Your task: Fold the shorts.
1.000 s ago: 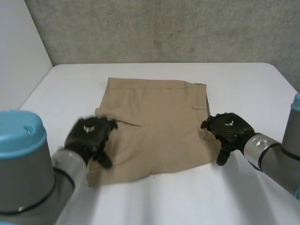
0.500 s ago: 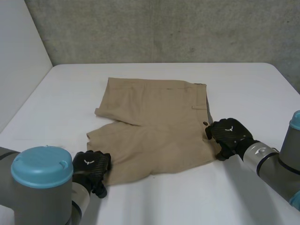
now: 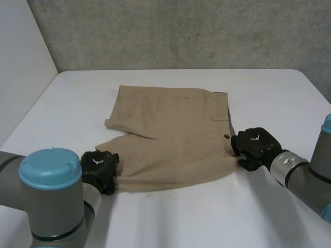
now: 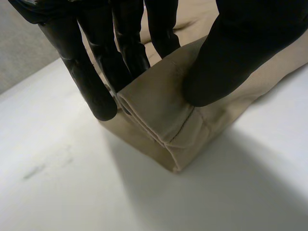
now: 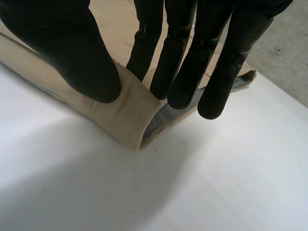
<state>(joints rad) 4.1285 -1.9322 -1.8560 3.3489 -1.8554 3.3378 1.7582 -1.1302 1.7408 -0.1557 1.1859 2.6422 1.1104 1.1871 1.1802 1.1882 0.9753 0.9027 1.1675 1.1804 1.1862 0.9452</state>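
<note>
Lower left: my left hand (image 3: 98,168) is pinching the near leg-hem corner of the shorts (image 3: 170,134). Lower right: my right hand (image 3: 254,147) is pinching the near waistband corner. Centre, farther: the shorts are lying flat on the table (image 3: 269,93). Risk: either pinch slipping on lifting would be skewing the fold.

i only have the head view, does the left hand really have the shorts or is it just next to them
Observer: It has them. The left wrist view shows the left hand pinching the shorts at a hem corner, thumb on top, fingers against the edge.
Operator: and the right one
Observer: The right hand pinches the waistband corner, thumb on top, with the fingers on the far side of it.
Operator: is that corner opened up at all
Observer: Yes, the top layer is lifted enough that the grey lining shows at the fingertips.
</note>
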